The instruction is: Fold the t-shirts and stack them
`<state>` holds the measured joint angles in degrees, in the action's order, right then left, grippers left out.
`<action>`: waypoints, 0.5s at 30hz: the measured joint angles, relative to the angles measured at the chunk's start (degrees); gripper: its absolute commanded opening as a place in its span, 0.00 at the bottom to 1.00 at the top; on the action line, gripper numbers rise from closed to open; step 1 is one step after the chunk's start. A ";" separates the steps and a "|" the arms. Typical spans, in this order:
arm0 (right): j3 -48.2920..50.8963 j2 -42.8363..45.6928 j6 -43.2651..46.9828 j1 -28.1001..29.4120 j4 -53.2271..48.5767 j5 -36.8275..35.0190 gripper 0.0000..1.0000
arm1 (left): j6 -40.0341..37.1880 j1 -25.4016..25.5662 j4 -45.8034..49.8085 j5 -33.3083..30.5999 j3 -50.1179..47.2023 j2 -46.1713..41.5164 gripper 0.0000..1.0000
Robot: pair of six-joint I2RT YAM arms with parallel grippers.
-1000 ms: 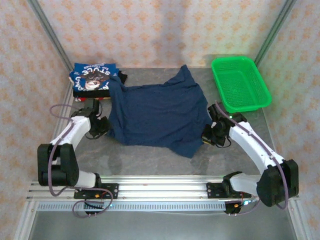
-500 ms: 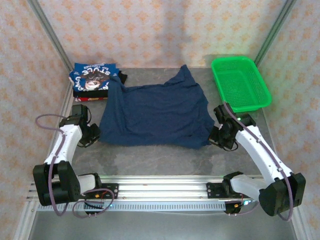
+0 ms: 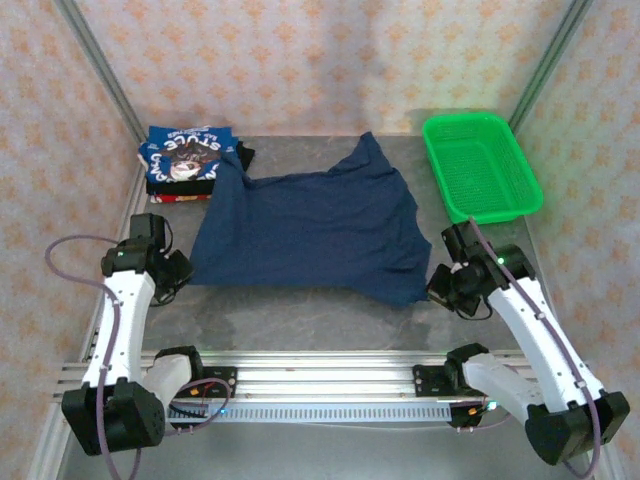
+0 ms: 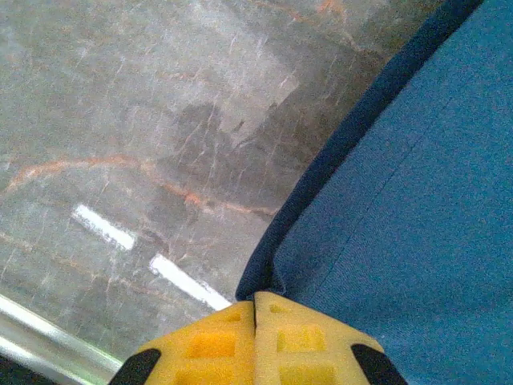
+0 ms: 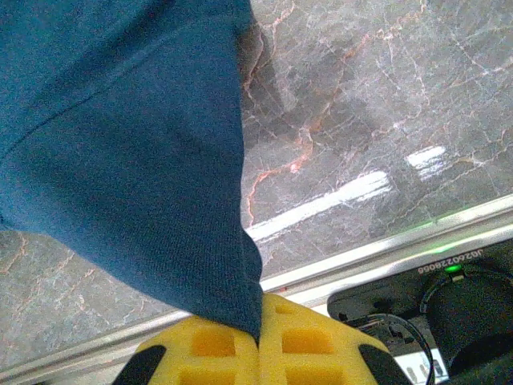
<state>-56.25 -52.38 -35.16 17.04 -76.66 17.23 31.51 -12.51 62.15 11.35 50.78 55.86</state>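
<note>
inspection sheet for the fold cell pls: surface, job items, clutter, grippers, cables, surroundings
Surface: grey marble-look table, glare streaks in both wrist views.
Job's things: navy t-shirt spread mid-table, unfolded; folded stack far left, blue printed tee on top, with the navy sleeve reaching it.
Clutter: green mesh basket far right, apart from the shirt.
Grippers: left gripper shut on the shirt's near left corner; right gripper shut on its near right corner.
Cables: purple cable loops wide off the left arm; right arm cable runs along the arm.
Surroundings: patterned walls, metal corner posts, mounting rail at the near edge.
</note>
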 measured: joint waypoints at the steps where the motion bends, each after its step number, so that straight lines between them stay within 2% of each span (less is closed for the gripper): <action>1: 0.00 0.44 -0.11 0.00 -0.42 0.24 0.00 | 0.11 0.00 1.14 -0.24 0.26 -0.90 0.00; 8: -2.29 1.36 -0.20 0.00 -4.61 1.20 0.00 | 0.52 0.00 9.09 -3.82 4.09 -9.07 0.00; 15: -4.00 -1.62 0.85 0.00 -6.47 -0.02 0.00 | 4.11 0.00 11.50 -4.37 -0.81 -11.78 0.00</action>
<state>-60.25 -54.00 -34.30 17.04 -83.13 17.21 35.62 -12.51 73.65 6.98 49.98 44.07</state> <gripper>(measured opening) 0.047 0.043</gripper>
